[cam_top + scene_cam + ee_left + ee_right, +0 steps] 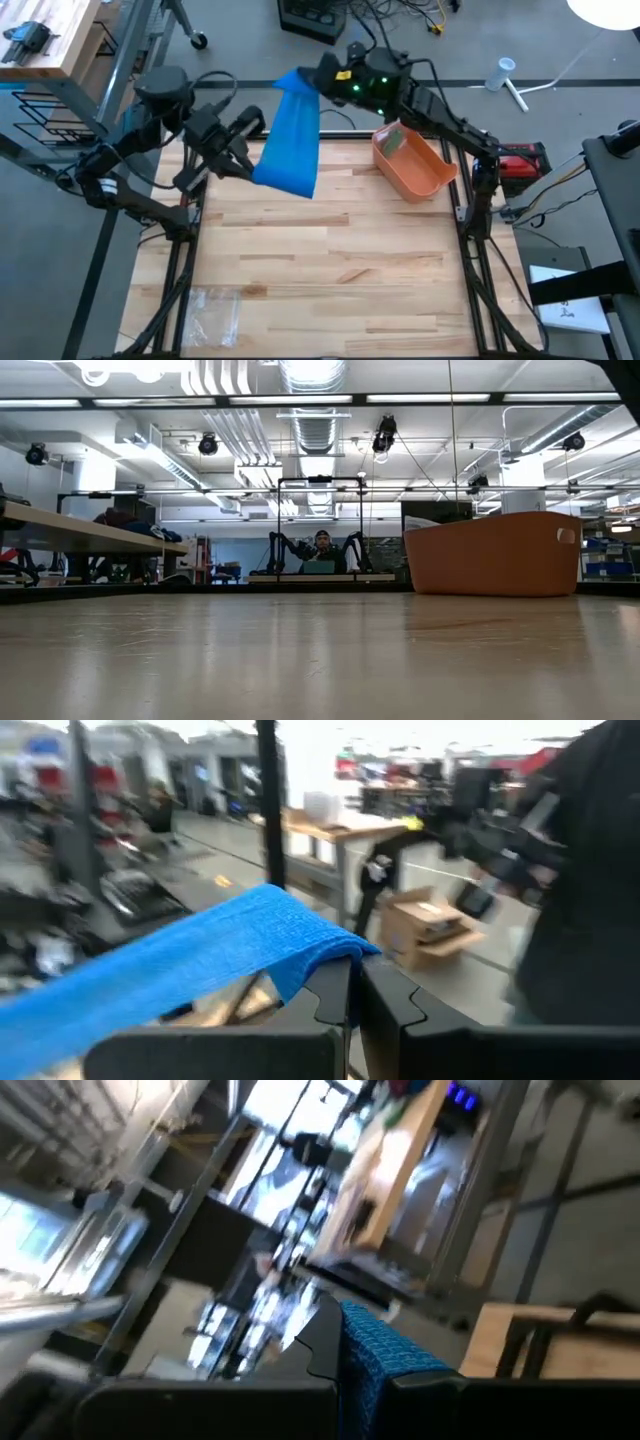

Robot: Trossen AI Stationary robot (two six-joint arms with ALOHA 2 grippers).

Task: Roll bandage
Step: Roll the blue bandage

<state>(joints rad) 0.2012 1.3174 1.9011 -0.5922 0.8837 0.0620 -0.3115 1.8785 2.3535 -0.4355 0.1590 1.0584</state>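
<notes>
A wide blue bandage [290, 135] is stretched in the air above the table's far left part, between my two grippers. My left gripper [247, 152] is shut on its lower, nearer end. My right gripper [308, 82] is shut on its upper, far end, beyond the table's far edge. The left wrist view shows the bandage [190, 955] running away from my left fingers. The right wrist view shows it [385, 1360] between my right fingers. Neither the bandage nor the grippers show in the low view. My left gripper pinches the bandage between its two shut fingers at an edge near its lower end [335, 948], coming from the table's left side. The cloth bunches into a fold at the fingers; the bandage is clear of the table. My right gripper pinches the bandage's upper end [365, 1342] between its two shut fingers. The cloth is gathered at the fingers [325, 1335]. The bandage hangs from there, sloping down toward my left gripper, spread wide and fairly taut.
An orange bin [412, 160] stands at the table's far right and shows in the low view [490, 555]. A clear plastic bag [212, 312] lies at the near left. Bare wood [330, 260] fills the middle. A person sits far behind the table [320, 550].
</notes>
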